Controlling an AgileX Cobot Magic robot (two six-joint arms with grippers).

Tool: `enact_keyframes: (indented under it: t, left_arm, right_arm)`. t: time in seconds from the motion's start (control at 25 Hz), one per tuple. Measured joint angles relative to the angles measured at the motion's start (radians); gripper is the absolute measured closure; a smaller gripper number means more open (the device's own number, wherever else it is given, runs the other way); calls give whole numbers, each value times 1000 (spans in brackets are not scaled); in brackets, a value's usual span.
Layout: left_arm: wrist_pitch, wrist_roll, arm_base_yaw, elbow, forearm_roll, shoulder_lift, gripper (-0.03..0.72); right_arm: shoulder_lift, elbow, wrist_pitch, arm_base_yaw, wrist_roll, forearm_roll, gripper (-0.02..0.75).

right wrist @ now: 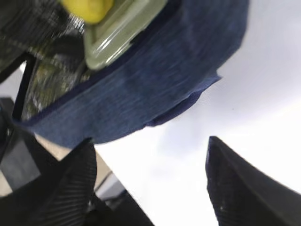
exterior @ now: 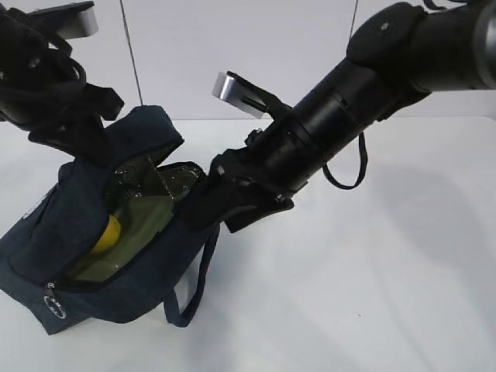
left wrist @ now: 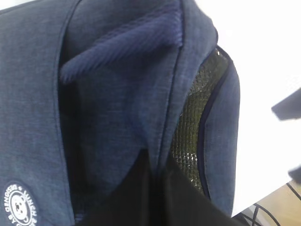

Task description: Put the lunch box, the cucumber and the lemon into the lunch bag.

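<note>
navy fabric fills the left wrist view almost edge to edge: the lunch bag [left wrist: 117,117] is right against that camera, with a ribbed strap across the top, a round white badge [left wrist: 19,205] at the lower left, and a strip of shiny quilted lining [left wrist: 193,127] showing at its open edge. in the exterior view the bag [exterior: 54,232] lies tipped on its side on the white table [exterior: 372,294], its mouth gaping toward the middle of the table and a loop handle [exterior: 190,291] trailing on the surface. the right arm [exterior: 341,116] slants down from the upper right, and the right gripper [exterior: 213,205] sits at the rim of the bag's mouth; the right wrist view shows its two dark fingers [right wrist: 249,188] spread wide apart over bare table with nothing between them. the left gripper [exterior: 77,139] is up against the raised top flap of the bag; its dark fingers [left wrist: 141,197] lie on the fabric, but i cannot tell whether they are pinching it. inside the bag rests the lunch box [exterior: 136,221], its pale green lid facing the opening and its clear base visible in the right wrist view [right wrist: 117,30]. the lemon [exterior: 110,232] lies inside too, touching the box near its lower end. the cucumber is not visible in any view.
</note>
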Motion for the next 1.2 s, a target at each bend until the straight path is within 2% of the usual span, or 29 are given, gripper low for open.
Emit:
enact_keyframes:
  t: [0.12, 0.2, 0.36, 0.44, 0.56, 0.84, 0.96, 1.2]
  left_arm:
    - [0, 0, 0, 0, 0, 0, 695]
    - [0, 0, 0, 0, 2, 0, 695]
    - [0, 0, 0, 0, 2, 0, 695]
    - [0, 0, 0, 0, 2, 0, 695]
    - [3, 0, 0, 0, 2, 0, 695]
    - [5, 0, 0, 0, 2, 0, 695]
    - [5, 0, 0, 0, -2, 0, 695]
    - [2, 0, 0, 0, -2, 0, 694]
  right_arm:
    - [0, -31, 0, 0, 88, -120, 192]
    - [0, -39, -22, 0, 128, -150, 192]
    - [0, -29, -87, 0, 204, -156, 192]
    - [-2, -1, -144, 2, 209, -110, 192]
    - [-16, 83, -256, 2, 145, 41, 192]
    - [-70, 400, -388, 7, -347, 704, 205]
    - [-70, 514, -421, 7, -442, 806, 236]
    - [-70, 574, -382, 7, -510, 837, 265]
